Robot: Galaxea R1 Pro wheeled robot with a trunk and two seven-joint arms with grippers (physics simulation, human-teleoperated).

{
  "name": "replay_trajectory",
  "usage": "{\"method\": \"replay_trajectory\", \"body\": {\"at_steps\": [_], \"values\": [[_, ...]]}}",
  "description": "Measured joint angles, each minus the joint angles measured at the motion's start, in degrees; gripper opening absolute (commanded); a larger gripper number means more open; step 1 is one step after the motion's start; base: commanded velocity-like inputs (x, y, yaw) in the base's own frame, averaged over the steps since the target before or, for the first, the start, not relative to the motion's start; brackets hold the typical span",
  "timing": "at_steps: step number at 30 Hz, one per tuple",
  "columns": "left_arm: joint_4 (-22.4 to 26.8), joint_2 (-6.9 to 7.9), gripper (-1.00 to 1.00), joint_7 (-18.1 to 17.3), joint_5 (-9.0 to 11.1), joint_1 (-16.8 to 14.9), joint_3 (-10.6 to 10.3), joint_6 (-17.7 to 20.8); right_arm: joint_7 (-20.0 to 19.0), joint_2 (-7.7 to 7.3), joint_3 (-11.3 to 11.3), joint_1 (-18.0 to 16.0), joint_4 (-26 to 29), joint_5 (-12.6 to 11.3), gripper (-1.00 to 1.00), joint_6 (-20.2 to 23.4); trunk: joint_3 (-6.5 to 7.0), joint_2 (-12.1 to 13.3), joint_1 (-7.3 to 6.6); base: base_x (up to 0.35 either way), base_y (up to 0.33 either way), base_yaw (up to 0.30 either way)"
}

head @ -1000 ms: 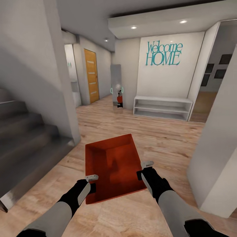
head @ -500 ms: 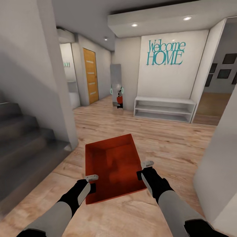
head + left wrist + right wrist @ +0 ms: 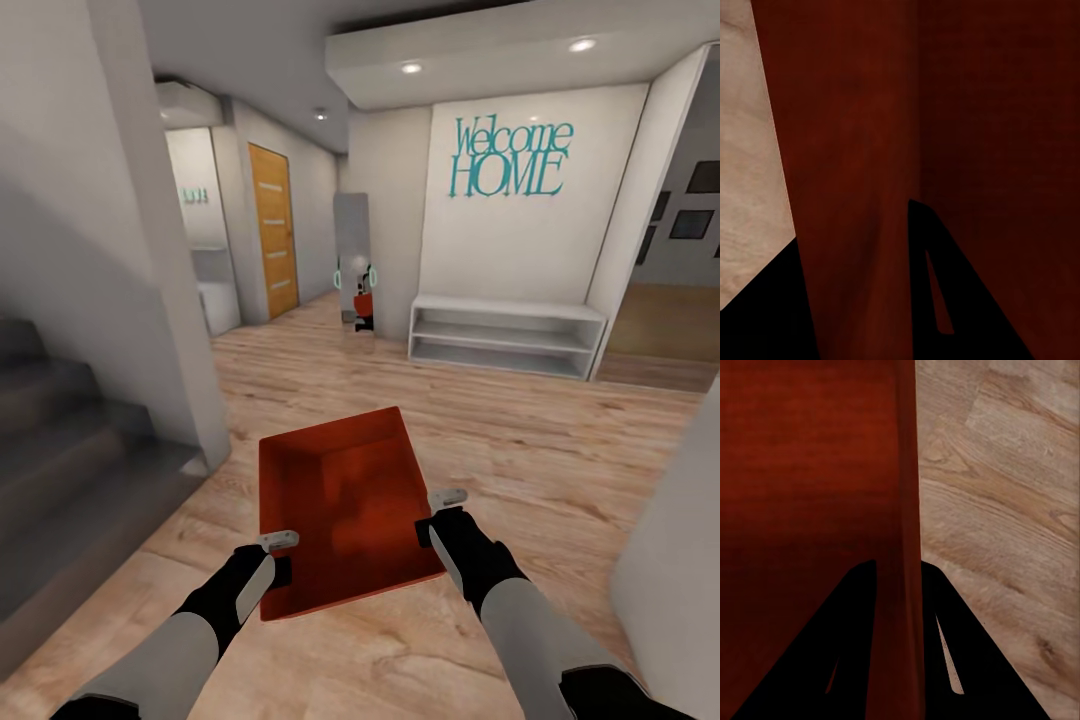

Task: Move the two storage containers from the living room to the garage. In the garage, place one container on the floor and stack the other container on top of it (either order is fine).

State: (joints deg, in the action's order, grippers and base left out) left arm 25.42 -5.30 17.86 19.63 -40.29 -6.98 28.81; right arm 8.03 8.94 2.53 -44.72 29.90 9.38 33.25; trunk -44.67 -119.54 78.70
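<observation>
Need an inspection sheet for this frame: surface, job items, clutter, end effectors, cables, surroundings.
Surface: light wood plank floor, indoors, hallway.
Job items: one orange-red storage container, open side up, carried above the floor between both arms; looks empty.
Clutter: nothing seen.
End effectors: left end effector clamped over the container's left wall; right end effector clamped over its right wall, one finger on each side of the wall.
Cables: nothing seen.
Surroundings: grey stairs at left, orange door ahead, white low shelf under a teal Welcome HOME sign.
</observation>
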Motion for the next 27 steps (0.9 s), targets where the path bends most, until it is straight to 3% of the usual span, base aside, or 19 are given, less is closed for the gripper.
{"method": "replay_trajectory", "body": {"at_steps": [27], "values": [[-0.02, 0.13, -1.00, -0.01, 0.39, 0.01, -0.19, -0.05, 0.14, 0.11, 0.01, 0.01, 0.05, 0.06, -1.00, 0.09, 0.00, 0.00, 0.00, 0.336, 0.000, 0.000]]}}
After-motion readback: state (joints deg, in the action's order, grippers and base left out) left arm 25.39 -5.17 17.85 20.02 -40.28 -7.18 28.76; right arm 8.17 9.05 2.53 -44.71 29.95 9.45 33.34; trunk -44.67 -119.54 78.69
